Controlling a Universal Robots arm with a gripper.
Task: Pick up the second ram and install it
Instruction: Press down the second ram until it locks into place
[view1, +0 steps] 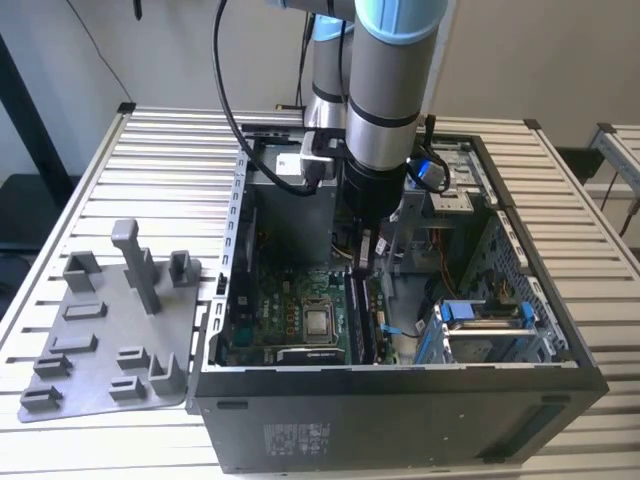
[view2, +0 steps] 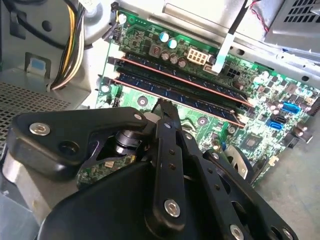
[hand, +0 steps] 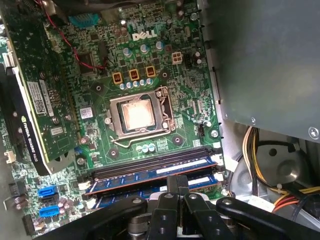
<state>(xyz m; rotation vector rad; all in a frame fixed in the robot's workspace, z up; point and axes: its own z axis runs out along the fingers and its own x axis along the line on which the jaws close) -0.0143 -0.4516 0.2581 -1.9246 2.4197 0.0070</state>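
— Where's the arm (view1: 385, 80) now?
— Straight down into the open computer case (view1: 400, 400), wrist vertical, the gripper (view1: 362, 262) low over the green motherboard (view1: 290, 315).
— Holding anything?
— Hard to say; its black fingers (hand: 176, 186) sit close together right over the memory slots, and I can't tell whether they're clamped on anything.
— And the second ram?
— Two sticks stand in the slots side by side. The second ram (hand: 155, 188) is the one directly under the fingertips (the other (hand: 150, 172) is just beyond it, away from the processor socket (hand: 137, 116)).
— What's around it?
— The case lies on a slatted metal table (view1: 160, 160), and a grey plastic fixture tray (view1: 110, 330) is beside it on the exterior view's left
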